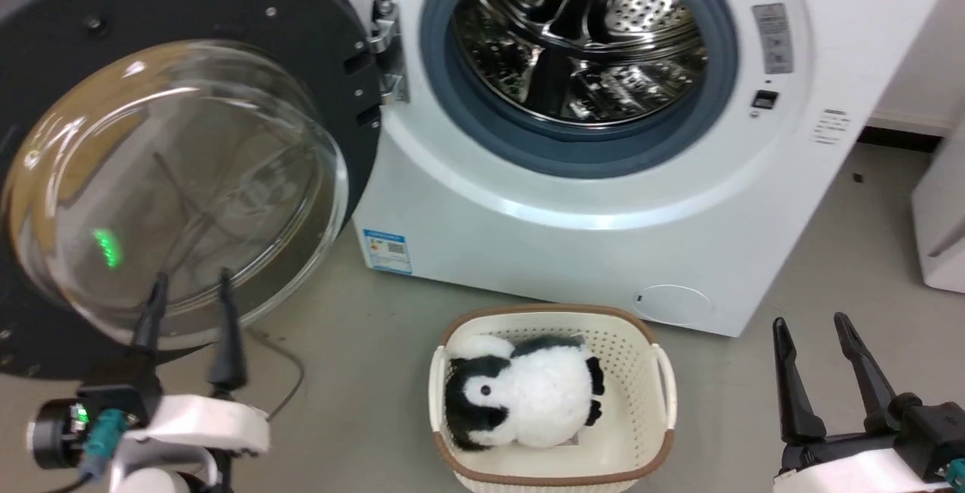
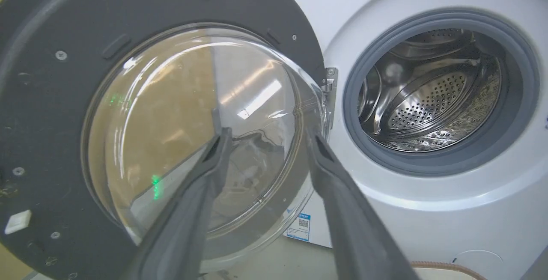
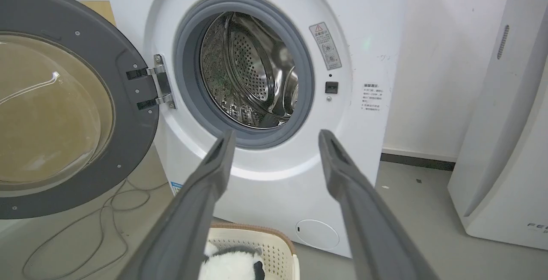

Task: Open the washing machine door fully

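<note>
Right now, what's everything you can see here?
washer: one, white, centre
door: one, black with clear glass, swung open at the washer's left
drum: one, steel, inside the grey-rimmed opening
label: one, blue, low on the washer's front
basket: one, cream with brown rim, on the floor before the washer
penguin: one, black-and-white plush, in the basket
cable: one, dark, on the floor below the door
second appliance: one, white, right of the washer
left fingers: two, dark, apart, before the door's glass
right fingers: two, dark, apart, holding nothing
</note>
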Robot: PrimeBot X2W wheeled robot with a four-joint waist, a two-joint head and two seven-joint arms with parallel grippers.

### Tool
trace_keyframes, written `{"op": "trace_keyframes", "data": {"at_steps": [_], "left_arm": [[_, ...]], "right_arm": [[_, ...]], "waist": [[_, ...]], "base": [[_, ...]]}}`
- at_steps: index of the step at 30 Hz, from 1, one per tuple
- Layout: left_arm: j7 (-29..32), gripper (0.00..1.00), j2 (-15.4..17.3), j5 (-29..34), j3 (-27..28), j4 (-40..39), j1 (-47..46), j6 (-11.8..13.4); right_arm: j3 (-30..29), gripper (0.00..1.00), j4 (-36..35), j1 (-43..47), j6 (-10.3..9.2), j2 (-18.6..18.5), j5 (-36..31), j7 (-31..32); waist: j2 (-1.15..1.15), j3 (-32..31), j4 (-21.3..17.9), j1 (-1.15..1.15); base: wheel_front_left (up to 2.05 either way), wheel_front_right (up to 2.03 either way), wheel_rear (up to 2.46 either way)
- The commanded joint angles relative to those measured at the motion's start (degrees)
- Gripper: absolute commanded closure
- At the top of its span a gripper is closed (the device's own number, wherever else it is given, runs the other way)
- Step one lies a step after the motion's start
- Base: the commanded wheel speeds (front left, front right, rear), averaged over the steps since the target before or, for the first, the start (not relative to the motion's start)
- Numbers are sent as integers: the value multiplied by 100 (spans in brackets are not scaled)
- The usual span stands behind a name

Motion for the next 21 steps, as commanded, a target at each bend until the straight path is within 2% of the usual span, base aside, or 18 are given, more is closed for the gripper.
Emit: {"op": "trace_keyframes", "data": {"at_steps": [1,21], "left_arm": [[-25,0,-22,-9,-47,-52,93,-14],[-25,0,-132,-261,-804,-86,684,116]], "right_arm": [[4,0,-27,81,5,19,55,-24],[82,0,-158,188,5,19,35,-24]], "waist": [[0,-23,-79,1],[0,-131,-886,1]], "base": [[0,0,0],[0,0,0]]}}
